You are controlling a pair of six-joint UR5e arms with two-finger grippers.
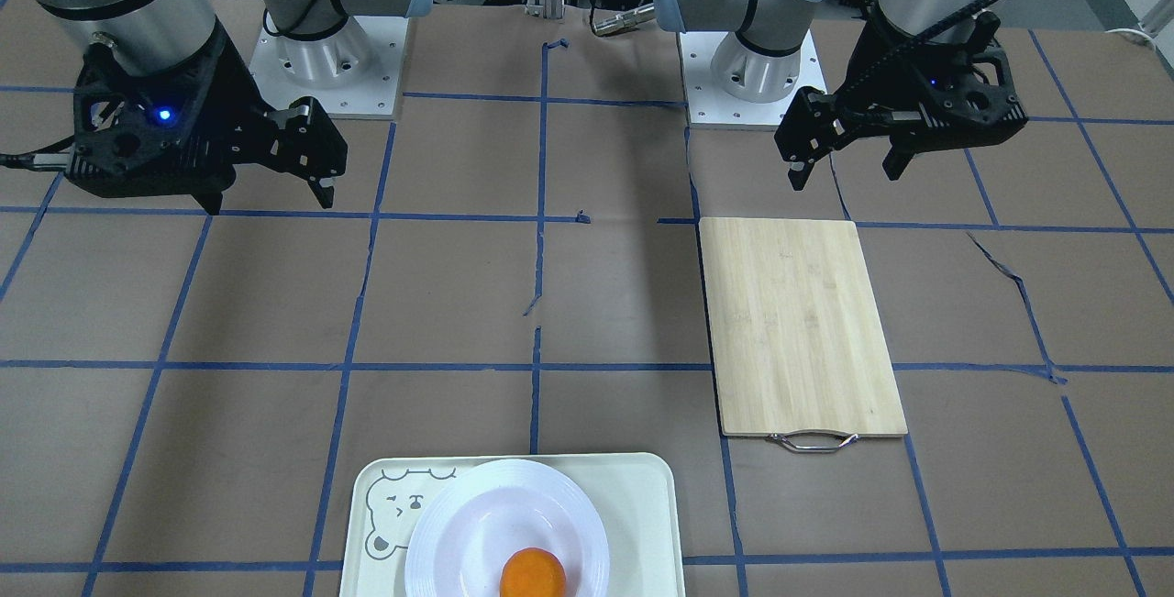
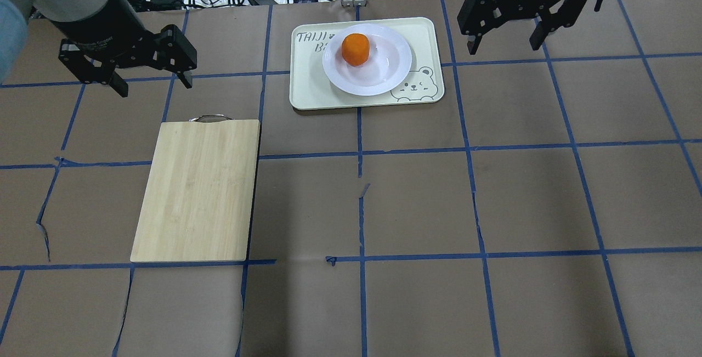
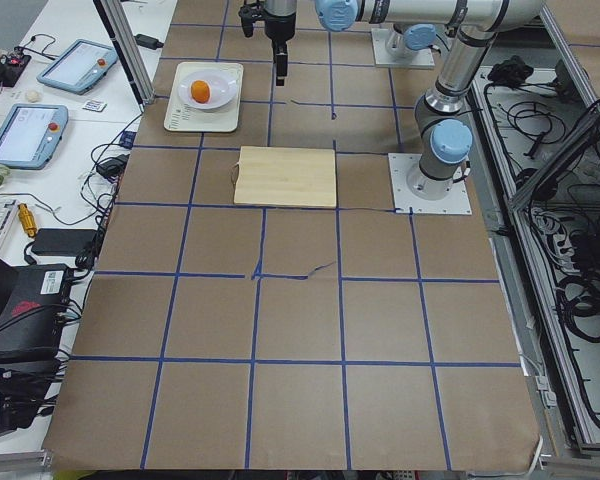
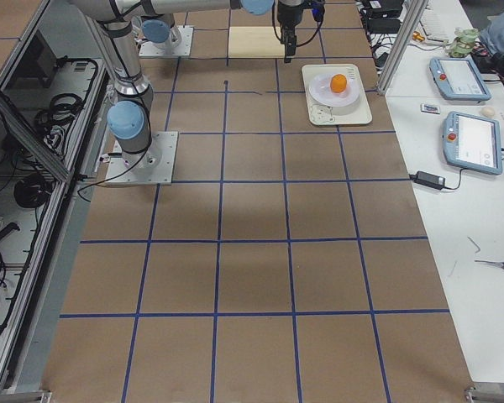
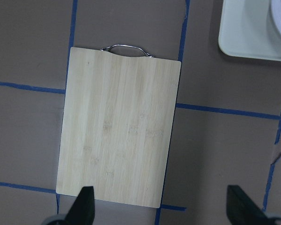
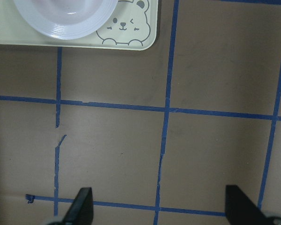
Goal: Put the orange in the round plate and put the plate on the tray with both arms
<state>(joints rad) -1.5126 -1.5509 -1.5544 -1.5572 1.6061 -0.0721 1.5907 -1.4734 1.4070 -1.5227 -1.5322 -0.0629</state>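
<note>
The orange [image 2: 355,49] lies in the white round plate [image 2: 381,69], a little off its centre. The plate rests on the cream tray [image 2: 307,91] with the bear face, at the table's far edge. My left gripper [image 2: 155,85] hangs open and empty above the table, left of the tray and over the handle end of a wooden cutting board. My right gripper [image 2: 503,47] hangs open and empty to the right of the tray. Neither gripper touches anything. The front-facing view shows the orange [image 1: 532,574] in the plate [image 1: 477,524] on the tray [image 1: 642,505], far from both grippers.
A wooden cutting board [image 2: 197,190] with a metal handle lies flat on the robot's left side, under the left wrist camera [image 5: 117,131]. Brown paper with blue tape lines covers the table. Cables and tablets lie past the far edge behind the tray.
</note>
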